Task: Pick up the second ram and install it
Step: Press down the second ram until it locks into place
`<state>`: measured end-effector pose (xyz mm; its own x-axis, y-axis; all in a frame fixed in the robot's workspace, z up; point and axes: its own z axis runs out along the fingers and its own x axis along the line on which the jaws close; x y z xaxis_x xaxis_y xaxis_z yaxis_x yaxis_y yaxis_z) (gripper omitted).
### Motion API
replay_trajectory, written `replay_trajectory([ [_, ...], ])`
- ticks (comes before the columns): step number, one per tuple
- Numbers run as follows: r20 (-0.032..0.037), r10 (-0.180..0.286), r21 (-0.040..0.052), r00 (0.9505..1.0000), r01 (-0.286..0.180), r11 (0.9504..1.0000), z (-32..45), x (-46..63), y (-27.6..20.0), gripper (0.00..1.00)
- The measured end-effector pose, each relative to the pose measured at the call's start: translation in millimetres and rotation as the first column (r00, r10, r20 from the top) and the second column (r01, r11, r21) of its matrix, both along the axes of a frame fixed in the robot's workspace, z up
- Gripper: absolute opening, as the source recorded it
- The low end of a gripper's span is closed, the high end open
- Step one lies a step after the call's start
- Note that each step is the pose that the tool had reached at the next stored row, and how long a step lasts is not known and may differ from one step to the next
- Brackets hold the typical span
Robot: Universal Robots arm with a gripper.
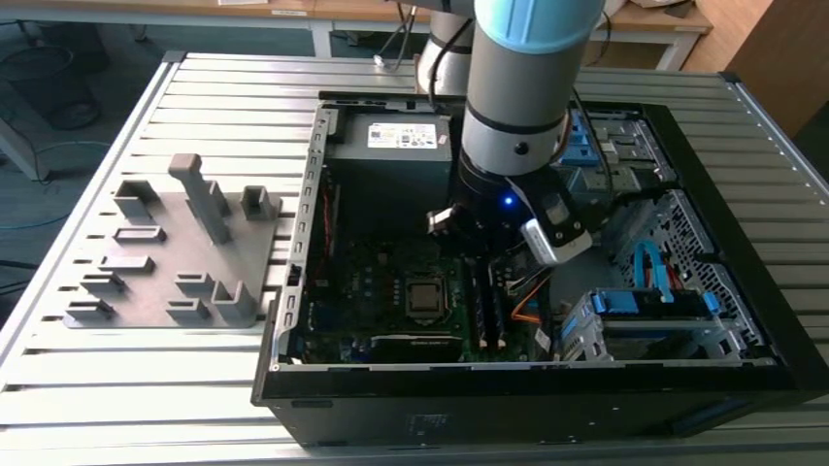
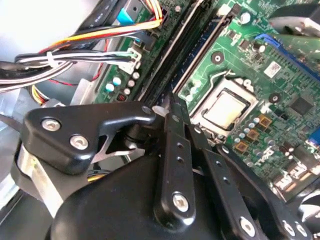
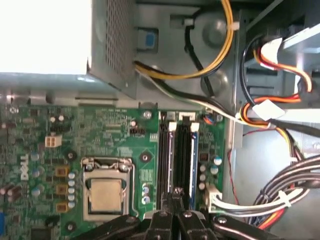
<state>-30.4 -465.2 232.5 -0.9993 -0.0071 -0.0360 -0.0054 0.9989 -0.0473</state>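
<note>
**Gripper down at the memory slots inside the open computer case**

The arm reaches down into the open computer case (image 1: pixel 545 393), and the gripper (image 1: pixel 477 250) sits low over the motherboard (image 1: pixel 369 291). In both wrist views its black fingers (image 3: pixel 169 220) are drawn together, the tips meeting with no clear gap at the near end of the memory slots (image 3: pixel 178 150). They pinch nothing; from these angles I cannot tell whether they press down on anything.

The second ram (image 3: pixel 182 155) shows edge-on as a thin dark strip standing in the slots. It starts right at the gripper (image 3: pixel 176 192) and runs straight away from the fingertips towards the white latches (image 3: pixel 186 118) at the far end. A blue slot edge (image 3: pixel 194 160) lies just beside it on one side, and another dark strip (image 3: pixel 165 160) runs parallel on the other.

The processor socket (image 3: pixel 106 192), with its pale metal lid, is near the gripper (image 2: pixel 170 107), to the side of the slots. On the opposite side of the fingers a bundle of black, white, red and yellow cables (image 3: pixel 280 200) hangs.

Beyond the far end of the slots stands the grey power supply (image 1: pixel 388 136). Well away from the gripper, outside the case on the slatted table (image 1: pixel 116 369), rests a grey plastic fixture (image 1: pixel 182 243) with upright blocks
</note>
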Motion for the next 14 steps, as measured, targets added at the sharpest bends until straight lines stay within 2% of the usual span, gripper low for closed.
replay_trajectory([
  [2,0.0003,0.0,0.0001,1.0,0.0,1.0,5.3,0.0,0.1,0.1],
  [9,0.0012,0.0,0.0003,1.0,0.0,1.0,35.6,-0.1,0.0,0.1],
  [14,0.0015,0.0,0.0006,1.0,0.0,1.0,36.8,-0.1,0.1,0.1],
])
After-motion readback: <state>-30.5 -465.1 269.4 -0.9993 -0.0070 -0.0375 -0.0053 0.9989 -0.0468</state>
